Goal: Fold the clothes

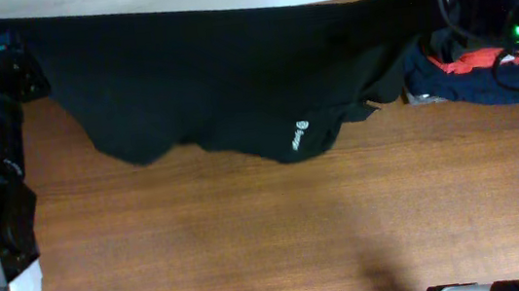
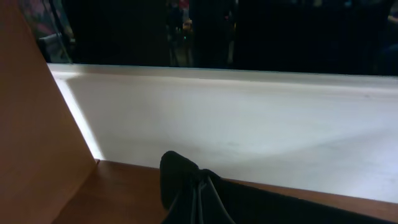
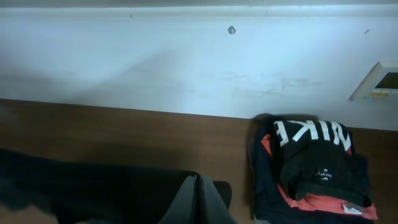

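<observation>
The clothes are one black polo shirt [image 1: 212,72], stretched wide along the back of the table, its small white logo [image 1: 300,136] near the wavy lower edge. In the left wrist view my left gripper [image 2: 200,194] is shut on a bunched corner of the shirt [image 2: 186,177], and its dark fingers show in front of the fabric. In the right wrist view my right gripper [image 3: 198,186] has its grey fingers [image 3: 186,202] pressed together, shut on the shirt's other end [image 3: 93,186]. The shirt hangs taut between the two grips.
A folded stack of navy, red and black garments with white NIKE lettering [image 1: 472,72] [image 3: 314,168] sits at the back right, beside my right gripper. A white wall [image 2: 249,118] runs behind the brown wooden table [image 1: 251,244]. Cables [image 1: 479,3] hang at the far right.
</observation>
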`<move>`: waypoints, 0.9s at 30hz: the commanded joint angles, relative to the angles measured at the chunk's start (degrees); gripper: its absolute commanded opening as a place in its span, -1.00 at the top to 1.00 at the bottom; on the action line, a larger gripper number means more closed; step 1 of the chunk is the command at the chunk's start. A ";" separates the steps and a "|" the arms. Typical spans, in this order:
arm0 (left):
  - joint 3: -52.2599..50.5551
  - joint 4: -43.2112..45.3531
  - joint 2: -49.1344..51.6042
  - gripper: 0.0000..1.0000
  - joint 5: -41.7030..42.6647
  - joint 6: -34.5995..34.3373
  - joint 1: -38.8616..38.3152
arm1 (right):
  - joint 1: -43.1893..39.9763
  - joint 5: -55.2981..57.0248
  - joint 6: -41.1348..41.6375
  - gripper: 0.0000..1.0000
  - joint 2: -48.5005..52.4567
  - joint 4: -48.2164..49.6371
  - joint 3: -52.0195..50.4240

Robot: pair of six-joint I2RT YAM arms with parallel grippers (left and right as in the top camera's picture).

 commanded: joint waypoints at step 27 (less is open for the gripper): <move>2.34 -5.44 -1.55 0.99 0.50 0.90 0.20 | -0.48 -2.69 -0.42 0.92 -6.16 -7.82 4.48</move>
